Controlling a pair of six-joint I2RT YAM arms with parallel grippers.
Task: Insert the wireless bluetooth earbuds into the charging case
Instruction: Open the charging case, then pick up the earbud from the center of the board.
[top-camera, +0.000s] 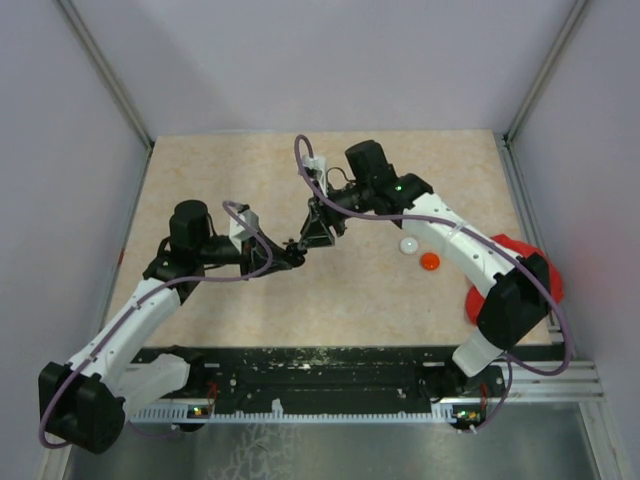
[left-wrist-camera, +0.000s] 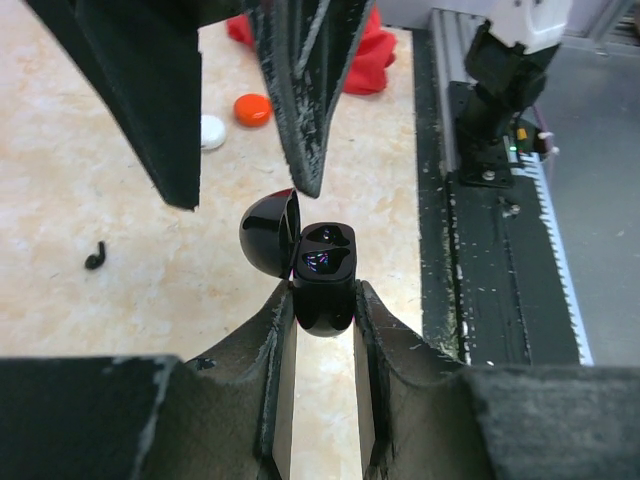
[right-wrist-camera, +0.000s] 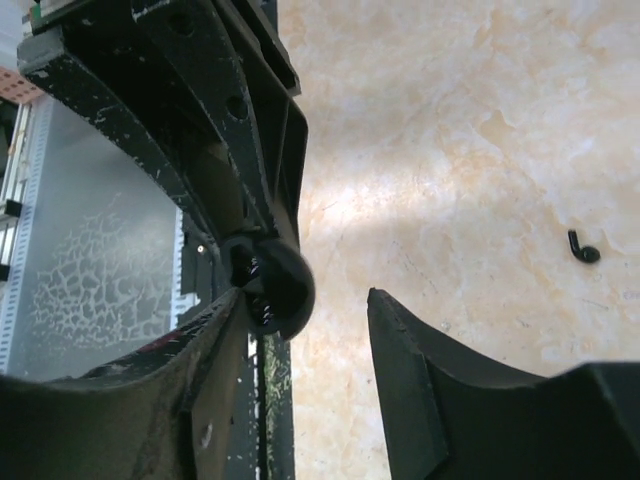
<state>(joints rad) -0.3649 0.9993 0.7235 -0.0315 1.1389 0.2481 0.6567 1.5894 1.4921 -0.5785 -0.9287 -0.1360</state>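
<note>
My left gripper (left-wrist-camera: 323, 296) is shut on a black charging case (left-wrist-camera: 323, 275) and holds it above the table, its lid (left-wrist-camera: 268, 235) swung open. The wells look dark and glossy; I cannot tell what is in them. My right gripper (right-wrist-camera: 305, 300) is open and empty, hanging over the case with the lid (right-wrist-camera: 280, 280) beside one finger. One black earbud (left-wrist-camera: 95, 256) lies loose on the table, also in the right wrist view (right-wrist-camera: 583, 248). From above, both grippers meet at mid-table (top-camera: 305, 243); the earbud is hidden there.
A white round case (top-camera: 409, 245) and an orange round case (top-camera: 430, 261) lie to the right of the grippers. A big red cloth lump (top-camera: 535, 270) sits at the table's right edge under the right arm. The black rail (top-camera: 320, 365) runs along the near edge.
</note>
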